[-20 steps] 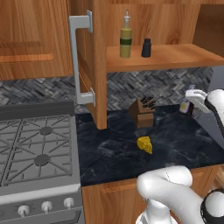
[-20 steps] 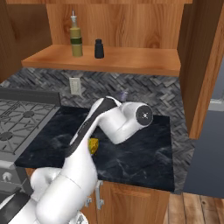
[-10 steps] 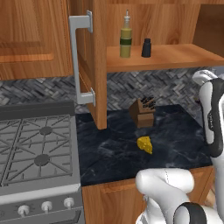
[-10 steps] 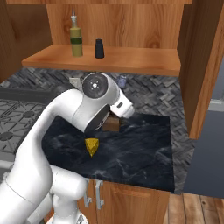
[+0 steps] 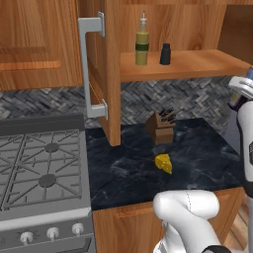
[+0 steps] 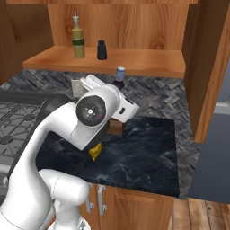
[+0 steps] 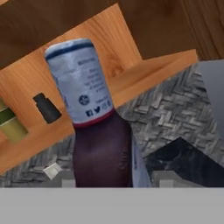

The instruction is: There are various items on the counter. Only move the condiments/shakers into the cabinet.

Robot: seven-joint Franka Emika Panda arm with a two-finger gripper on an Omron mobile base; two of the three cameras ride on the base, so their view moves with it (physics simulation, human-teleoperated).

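My gripper [image 7: 114, 179] is shut on the dark-purple bottle [image 7: 101, 148], whose pale label faces the hand view. The bottle [image 6: 119, 75] hangs in the air above the counter [image 6: 143, 152], just below the front edge of the cabinet shelf [image 6: 148, 60]. In the left base view the gripper [image 5: 240, 91] and the bottle [image 5: 235, 102] sit at the far right edge. The yellow-olive bottle [image 5: 142, 43] and the black shaker [image 5: 165, 54] stand upright on the shelf. The cheese wedge [image 5: 164, 163] and the knife block [image 5: 161, 127] rest on the counter.
The cabinet door [image 5: 111, 69] stands open with its grey handle [image 5: 86, 64] facing me, left of the shelf. A gas stove [image 5: 39, 168] adjoins the counter on the left. A wooden side panel [image 6: 206, 67] closes the shelf on the right. My own arm [image 6: 85, 121] covers part of the knife block.
The arm has swung round and the held bottle has risen a little toward the shelf edge. The things on the shelf and counter have not moved.
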